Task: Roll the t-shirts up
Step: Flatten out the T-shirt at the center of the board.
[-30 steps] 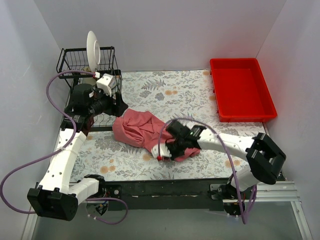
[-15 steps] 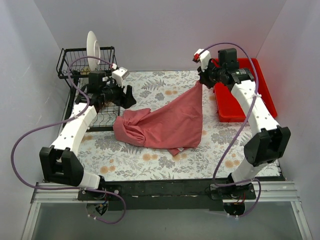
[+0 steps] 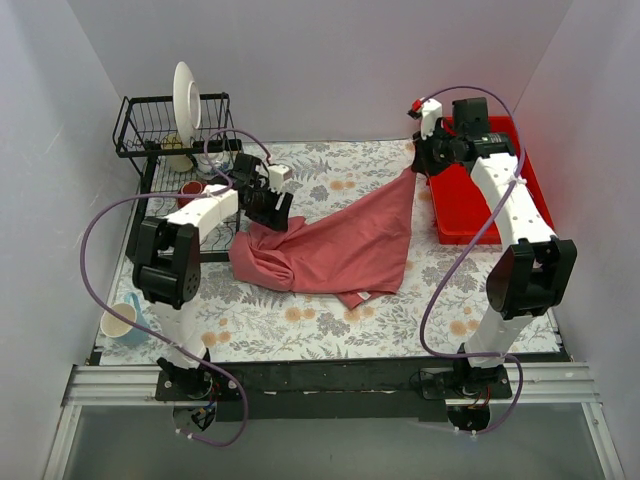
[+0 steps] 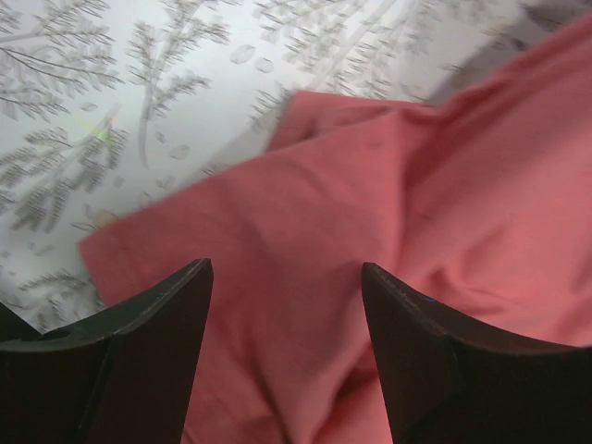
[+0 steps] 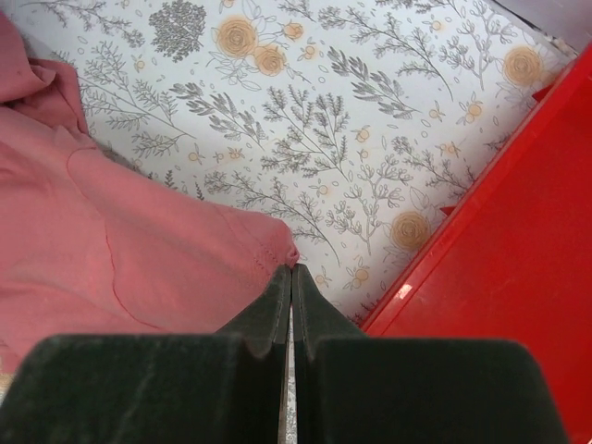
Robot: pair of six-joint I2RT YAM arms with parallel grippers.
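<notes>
Our right pincer [image 5: 292, 271] clamps a corner of the soft salmon-pink cotton t-shirt [image 3: 345, 245]. We see the left pincer [image 4: 285, 277] apart above its bunched end, whose shape is hard to read.

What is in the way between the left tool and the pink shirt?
Nothing that can be seen. The open left tool hangs right over the bunched end of the t-shirt, and only pink cloth shows between its fingers.
</notes>
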